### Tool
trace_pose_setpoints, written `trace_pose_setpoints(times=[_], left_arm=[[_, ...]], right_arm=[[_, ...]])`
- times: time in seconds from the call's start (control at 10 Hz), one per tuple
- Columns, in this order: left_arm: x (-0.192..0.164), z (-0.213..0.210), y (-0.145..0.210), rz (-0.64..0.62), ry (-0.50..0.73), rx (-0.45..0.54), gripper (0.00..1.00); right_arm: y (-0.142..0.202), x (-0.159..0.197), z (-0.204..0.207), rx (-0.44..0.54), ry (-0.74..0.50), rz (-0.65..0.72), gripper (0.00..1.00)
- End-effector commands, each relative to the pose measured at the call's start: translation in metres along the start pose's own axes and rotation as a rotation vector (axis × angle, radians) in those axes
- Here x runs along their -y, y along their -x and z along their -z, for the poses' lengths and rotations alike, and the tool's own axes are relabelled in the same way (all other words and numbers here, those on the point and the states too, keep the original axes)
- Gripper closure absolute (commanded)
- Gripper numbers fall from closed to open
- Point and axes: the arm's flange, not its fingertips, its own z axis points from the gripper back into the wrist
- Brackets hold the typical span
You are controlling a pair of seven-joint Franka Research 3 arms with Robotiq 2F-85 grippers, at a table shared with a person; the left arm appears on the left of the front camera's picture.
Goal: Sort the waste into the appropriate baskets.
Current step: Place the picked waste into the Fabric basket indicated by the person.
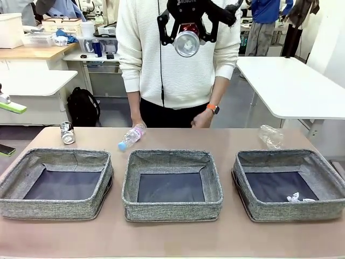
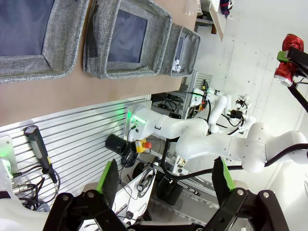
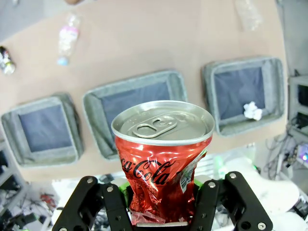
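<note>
My right gripper (image 1: 187,33) hangs high above the middle basket (image 1: 172,208), shut on a dented red drink can (image 3: 161,159); the can's base (image 1: 187,43) faces the front camera. The same red can (image 2: 288,60) shows far off in the left wrist view. A pink-labelled bottle (image 1: 132,136) with a blue cap, a dark can (image 1: 67,133) and a clear bottle (image 1: 270,136) lie on the table behind the baskets. A white scrap (image 1: 295,198) lies in the right basket (image 1: 253,208). The left basket (image 1: 59,209) holds nothing. My left gripper (image 2: 166,180) is open, off the table's near edge.
A person stands at the far side of the table (image 1: 172,237), one hand (image 1: 200,120) at its edge near the middle. White tables (image 1: 291,86) stand behind to the right and left.
</note>
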Motion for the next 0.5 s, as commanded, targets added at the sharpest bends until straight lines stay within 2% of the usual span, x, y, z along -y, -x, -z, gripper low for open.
trace_pose_setpoints(times=[0.0, 0.4], left_arm=[[0.0010, -0.0012, -0.0007, 0.020, 0.015, 0.000, 0.00], [0.0010, -0.0012, -0.0007, 0.020, 0.015, 0.000, 0.00]], right_arm=[[0.0005, 0.0031, -0.0025, -0.002, 0.004, -0.014, 0.96], [0.0005, 0.0031, -0.0025, -0.002, 0.004, -0.014, 0.96]])
